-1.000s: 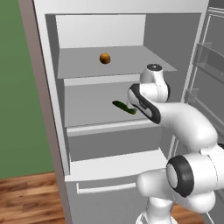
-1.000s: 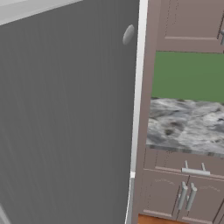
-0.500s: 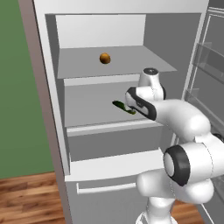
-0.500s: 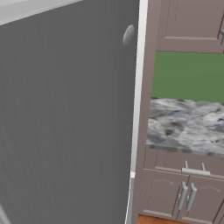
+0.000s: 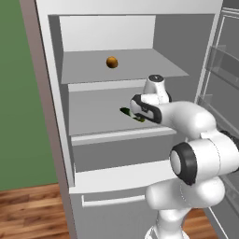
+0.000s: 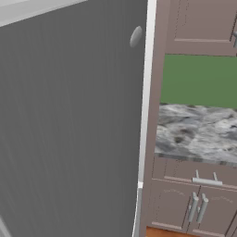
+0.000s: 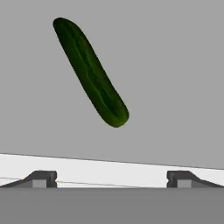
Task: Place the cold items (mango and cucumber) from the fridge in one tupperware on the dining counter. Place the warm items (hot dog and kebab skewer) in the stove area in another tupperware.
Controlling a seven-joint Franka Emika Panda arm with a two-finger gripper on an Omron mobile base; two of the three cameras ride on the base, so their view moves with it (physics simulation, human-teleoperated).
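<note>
pincer (image 7: 111, 178) has pushed deeper into the tall white-grey fridge (image 5: 56, 140).
its tips gape wide, holding nothing; the slender dark green cucumber (image 7: 89, 72) seemingly lies just ahead, ungrasped.

1. Left base view: from behind the arm, facing forward into the open fridge (image 5: 116, 140), near its shelves.
2. Right base view: close against the grey fridge side (image 6: 69, 129), cabinets (image 6: 194, 203) beyond.
3. Hand view: close above the cucumber (image 7: 89, 72), also visible from the left base.
</note>
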